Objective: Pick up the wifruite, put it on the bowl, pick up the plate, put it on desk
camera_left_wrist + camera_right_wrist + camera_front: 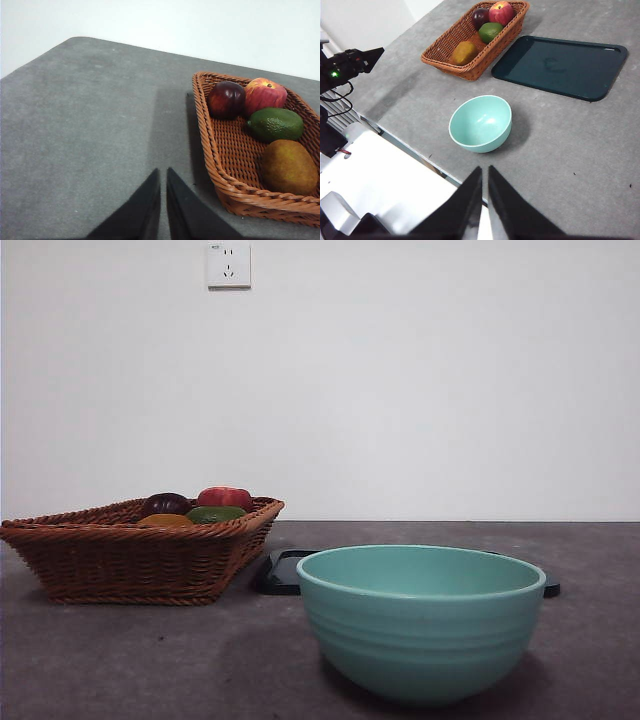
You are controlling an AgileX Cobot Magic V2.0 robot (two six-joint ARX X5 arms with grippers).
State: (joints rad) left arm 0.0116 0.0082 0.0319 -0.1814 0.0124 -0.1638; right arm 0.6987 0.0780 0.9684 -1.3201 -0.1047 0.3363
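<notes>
Here: dull oval wifruite [290, 167] (wicker basket [225, 150]), ribbed bowl [421, 622].

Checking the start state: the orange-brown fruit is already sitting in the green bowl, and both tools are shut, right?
Not quite. The right wrist view shows the bowl empty; the wifruite lies in the wicker basket. Both tools are shut.
</notes>
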